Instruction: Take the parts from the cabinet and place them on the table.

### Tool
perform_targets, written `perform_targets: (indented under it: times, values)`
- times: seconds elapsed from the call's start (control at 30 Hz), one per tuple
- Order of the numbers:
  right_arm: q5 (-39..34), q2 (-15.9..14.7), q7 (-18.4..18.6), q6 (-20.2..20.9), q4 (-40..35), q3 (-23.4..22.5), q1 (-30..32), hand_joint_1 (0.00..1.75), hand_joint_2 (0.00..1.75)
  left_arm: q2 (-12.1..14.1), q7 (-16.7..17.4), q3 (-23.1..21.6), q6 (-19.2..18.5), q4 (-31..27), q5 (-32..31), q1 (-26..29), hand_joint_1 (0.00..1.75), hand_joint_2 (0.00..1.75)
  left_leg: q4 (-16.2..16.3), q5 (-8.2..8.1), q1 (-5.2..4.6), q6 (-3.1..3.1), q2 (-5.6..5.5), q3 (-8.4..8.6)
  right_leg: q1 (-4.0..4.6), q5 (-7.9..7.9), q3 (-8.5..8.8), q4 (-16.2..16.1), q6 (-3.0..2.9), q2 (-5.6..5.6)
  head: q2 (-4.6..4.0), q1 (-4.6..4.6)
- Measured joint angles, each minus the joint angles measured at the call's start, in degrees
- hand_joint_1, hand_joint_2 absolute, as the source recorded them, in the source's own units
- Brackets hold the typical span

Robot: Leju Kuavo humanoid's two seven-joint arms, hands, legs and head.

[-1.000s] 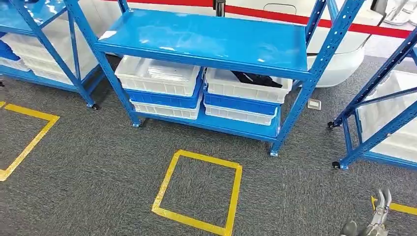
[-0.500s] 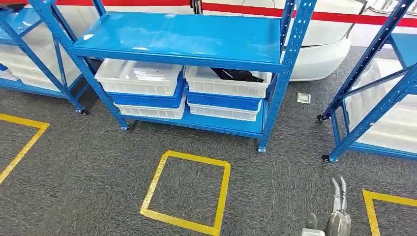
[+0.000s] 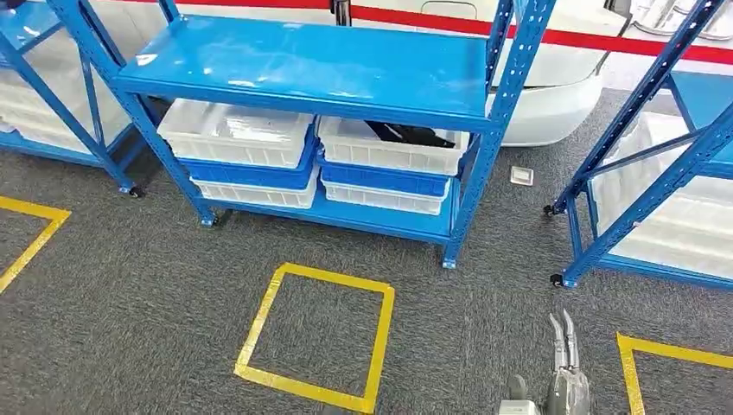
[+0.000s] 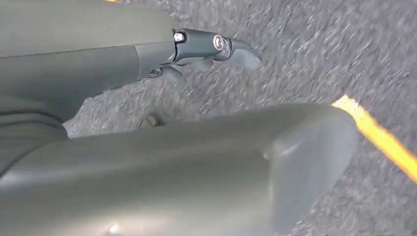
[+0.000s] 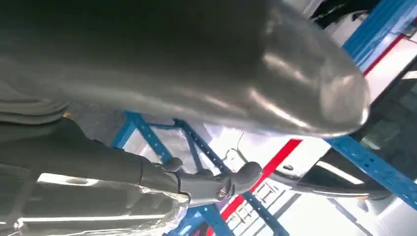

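The right hand (image 3: pixel 562 363) was seen low over the carpet (image 3: pixel 130 328), fingers extended, empty; the left hand (image 4: pixel 206 46) appeared open too, near yellow tape (image 4: pixel 378 137).

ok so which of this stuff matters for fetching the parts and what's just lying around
For the job:
- blue rack
- white bin with the dark part
- right hand, holding nothing

Just around:
- yellow tape square
- small white plate on the carpet
- neighbouring rack
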Motion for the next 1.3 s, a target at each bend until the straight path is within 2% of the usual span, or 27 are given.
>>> perform_targets:
  times: [0.03, 0.1, 0.13, 0.17, 0.2, 0.27, 0.3, 0.33, 0.37, 0.43, 0.47, 0.5, 0.57, 0.63, 0.67, 0.73, 0.8, 0.83, 0.9, 0.93, 1.0, 1.03, 1.1, 1.13, 1.17, 1.2, 1.3]
  values:
    - [1.0, -0.1, 0.3, -0.5, -0.1, -0.2, 0.1, 0.00, 0.00, -0.1, 0.0, 0.0, 0.0, 0.0, 0.0, 0.0, 0.00, 0.00, 0.1, -0.02, 0.42, -0.79, 0.01, -0.07, -0.61, 1.21, 1.20, -2.3, 1.09, -0.14, 0.00, 0.07]
    - [2.1, -0.3, 0.9, -0.5, -0.5, -0.9, 0.3, 0.00, 0.00, -0.2, -0.1, 0.0, -0.1, 0.0, 0.1, 0.1, 0.00, 0.00, 1.2, -0.40, 1.32, -2.47, 0.01, -0.38, -1.74, 5.18, 7.07, -12.8, 3.55, -0.77, 0.00, 0.09]
    - [2.3, -0.4, 1.0, -0.5, -0.6, -1.0, 0.3, 0.00, 0.00, -0.2, -0.1, 0.0, -0.1, 0.0, 0.1, 0.1, 0.00, 0.00, 2.3, -0.84, 1.60, -3.32, 0.13, -0.73, -2.20, 5.88, 9.40, -16.9, 4.00, -1.58, 0.00, 0.11]
    - [2.4, -0.5, 1.2, -0.5, -0.7, -1.0, 0.3, 0.00, 0.00, -0.1, -0.1, 0.0, -0.1, 0.0, 0.1, 0.0, 0.00, 0.00, 2.9, -1.44, 1.32, -4.33, 0.16, -1.10, -1.30, 5.79, 8.47, -16.4, 3.11, -1.20, 0.00, 0.26]
    - [2.4, -0.6, 1.2, -0.5, -1.3, -1.1, 0.5, 0.00, 0.00, -0.2, -0.2, 0.0, -0.1, 0.0, 0.1, 0.0, 0.00, 0.00, 3.0, -1.84, 1.45, -4.84, 0.16, -1.00, -1.14, 5.74, 8.50, -16.2, 1.32, -0.89, 0.00, 0.15]
    - [3.7, -0.7, 0.8, -1.6, -1.8, -1.6, 0.6, 0.00, 0.00, -0.3, -0.4, 0.0, -0.3, 0.0, 0.2, 0.0, 0.00, 0.00, 2.8, -1.82, 1.65, -5.64, 0.33, -0.80, -0.72, 5.71, 8.29, -16.3, -0.40, -0.74, 0.00, 0.09]
    - [3.0, -0.7, 0.0, -2.3, -2.6, -2.0, 1.0, 0.00, 0.00, -0.2, -0.6, 0.0, -0.4, 0.0, 0.4, 0.0, 0.00, 0.00, 3.1, -1.89, 1.73, -5.83, 0.46, -0.89, -1.54, 6.14, 8.43, -16.5, -1.08, -0.66, 0.00, 0.15]
    - [1.0, -0.6, -1.4, -2.6, -4.4, -2.6, 1.8, 0.00, 0.00, -0.1, -0.9, 0.0, -0.6, 0.0, 0.5, 0.0, 0.00, 0.00, 4.1, -2.71, 2.01, -6.20, -0.05, -1.28, -1.97, 6.36, 9.01, -16.5, -1.40, -0.54, 0.00, 0.11]
    - [-1.8, -0.6, -3.2, -2.4, -7.1, -3.7, 2.8, 0.00, 0.00, -0.1, -1.0, 0.0, -0.6, 0.0, 0.5, 0.0, 0.00, 0.00, 6.8, -5.10, 2.09, -6.59, -0.32, -2.33, -2.02, 6.48, 9.02, -16.5, -1.78, -0.58, 0.00, -0.30]
    - [-6.7, -0.1, -6.6, 1.4, -13.4, -7.3, 4.8, 0.00, 0.00, 0.0, -1.0, 0.1, -0.3, 0.0, 0.6, 0.1, 0.00, 0.00, 16.0, -10.20, 2.50, -7.37, -0.39, -6.32, -1.99, 6.45, 8.91, -16.4, -1.77, -0.59, 0.00, -0.33]
    - [-7.5, 0.2, -7.2, 4.0, -15.9, -9.3, 5.7, 0.00, 0.00, 0.0, -1.0, 0.1, -0.1, 0.0, 0.7, 0.2, 0.00, 0.00, 19.9, -11.58, 2.68, -7.55, -0.38, -8.10, -1.95, 6.43, 8.88, -16.4, -1.77, -0.57, 0.00, -0.35]
    - [-7.6, 0.6, -7.3, 6.0, -17.4, -10.9, 6.3, 0.00, 0.00, 0.0, -1.0, 0.2, 0.1, 0.0, 0.7, 0.4, 0.00, 0.00, 21.5, -11.46, 2.87, -7.66, -0.38, -8.91, -1.95, 6.41, 8.89, -16.4, -1.75, -0.46, 0.00, -0.31]
    - [-8.4, 1.9, -8.0, 8.3, -17.8, -12.5, 6.4, 0.00, 0.00, 0.0, -1.0, 0.3, 0.5, 0.0, 0.7, 0.5, 0.00, 0.00, 16.9, -7.90, 3.21, -7.61, -0.37, -6.86, -2.03, 6.39, 9.04, -16.4, -1.72, 0.05, 0.00, -0.39]
    - [-10.3, 3.5, -8.9, 9.0, -17.1, -12.8, 5.6, 0.00, 0.00, 0.0, -1.0, 0.3, 1.0, 0.0, 0.7, 0.4, 0.00, 0.00, 5.5, -2.48, 3.47, -7.52, -0.41, -1.47, -2.24, 6.31, 9.27, -16.4, -1.57, 0.58, 0.00, -0.39]
    - [-11.5, 4.1, -9.1, 9.0, -16.0, -12.8, 4.8, 0.00, 0.00, -0.2, -1.0, 0.3, 1.1, 0.1, 0.6, 0.4, 0.00, 0.00, 3.7, -2.54, 3.16, -7.83, -0.60, -0.66, -1.86, 6.26, 9.27, -16.5, -1.30, 0.71, 0.00, -0.37]
    - [-12.5, 5.0, -9.1, 8.7, -13.3, -12.8, 3.5, 0.00, 0.00, -0.2, -1.0, 0.3, 1.3, 0.1, 0.4, 0.3, 0.00, 0.00, 3.7, -2.48, 2.49, -7.19, -0.63, -1.02, -1.48, 6.28, 9.00, -16.7, -0.22, 0.82, 0.00, -0.37]
    - [-12.9, 5.7, -9.2, 8.6, -10.1, -12.8, 2.7, 0.00, 0.00, -0.2, -1.0, 0.3, 1.5, 0.1, 0.0, 0.2, 0.00, 0.00, 3.4, -2.19, 1.95, -6.10, -0.74, -1.10, -1.72, 6.63, 9.26, -17.6, 1.00, 0.77, 0.00, -0.42]
    - [-13.0, 5.8, -9.2, 8.6, -9.1, -12.8, 2.5, 0.00, 0.00, -0.2, -1.0, 0.3, 1.5, 0.1, 0.0, 0.1, 0.00, 0.00, 2.2, -1.37, 2.37, -5.20, -0.70, -0.55, -1.35, 6.45, 8.95, -17.1, 1.25, 0.40, 0.00, -0.28]
    - [-13.3, 5.8, -9.2, 8.5, -7.1, -12.9, 1.7, 0.00, 0.00, -0.2, -1.0, 0.3, 1.6, 0.1, -0.1, 0.1, 0.00, 0.00, 1.7, -0.81, 1.78, -4.16, -0.56, -0.48, -1.30, 3.20, 6.36, -11.8, 0.03, -0.28, 0.00, -0.02]
    - [-13.4, 5.9, -9.2, 8.5, -6.3, -12.9, 1.5, 0.00, 0.00, -0.2, -1.0, 0.3, 1.6, 0.1, -0.1, 0.1, 0.00, 0.00, 1.7, -0.75, 1.50, -4.02, -0.57, -0.68, -1.23, 0.80, 3.92, -6.8, -0.53, -0.29, 0.00, 0.02]
    - [-13.9, 5.9, -8.9, 9.1, -4.8, -13.0, 1.5, 0.00, 0.00, -0.2, -1.0, 0.3, 1.7, 0.1, -0.1, 0.1, 0.00, 0.00, 1.8, -0.66, 0.76, -3.61, -0.56, -0.98, -0.89, -1.75, -0.28, 1.5, -0.62, -0.30, 0.00, 0.07]
    - [-14.1, 5.9, -8.5, 9.5, -3.9, -13.2, 1.2, 0.00, 0.00, -0.2, -1.0, 0.3, 1.7, 0.1, -0.2, 0.2, 0.00, 0.00, 1.8, -0.63, 0.43, -3.52, -0.59, -0.97, -0.58, -1.18, -0.17, 1.1, -0.43, -0.29, 0.00, 0.09]
    - [-14.3, 5.9, -7.9, 10.2, -0.9, -13.9, -0.1, 0.00, 0.00, -0.3, -0.9, 0.3, 1.8, 0.1, -0.4, 0.2, 0.00, 0.00, 1.8, -0.59, -0.26, -3.46, -0.67, -0.89, 0.21, 2.47, 4.18, -7.3, -0.33, -0.30, 0.00, 0.09]
    - [-14.4, 5.9, -7.8, 10.3, 0.8, -14.4, -0.8, 0.00, 0.00, -0.4, -0.9, 0.3, 1.8, 0.1, -0.5, 0.2, 0.00, 0.00, 1.8, -0.58, -0.54, -3.44, -0.69, -0.83, 0.66, 4.33, 7.22, -13.0, -0.76, -0.35, 0.00, 0.04]
    - [-14.5, 5.8, -7.8, 10.4, 2.7, -15.0, -1.8, 0.00, 0.00, -0.6, -0.9, 0.3, 1.8, 0.1, -0.6, 0.2, 0.00, 0.00, 1.8, -0.55, -0.72, -3.44, -0.71, -0.83, 1.15, 5.38, 9.13, -17.2, -2.03, -0.31, 0.00, 0.00]
    - [-14.7, 5.8, -7.8, 10.5, 4.4, -15.6, -2.4, 0.00, 0.00, -0.6, -0.9, 0.3, 1.8, 0.1, -0.6, 0.1, 0.00, 0.00, 2.0, -0.81, -1.28, -3.57, -0.76, -0.81, 1.47, 6.22, 9.05, -17.7, -2.34, -0.24, 0.00, -0.07]
    - [-15.3, 5.6, -7.9, 11.4, 10.7, -18.1, -5.3, 0.00, 0.00, -0.7, -0.8, 0.2, 1.8, 0.1, -1.0, 0.1, 0.00, 0.00, 2.0, -0.72, -1.14, -3.83, -0.78, -0.86, 1.30, 6.72, 9.00, -17.8, -3.17, -0.20, 0.00, -0.09]
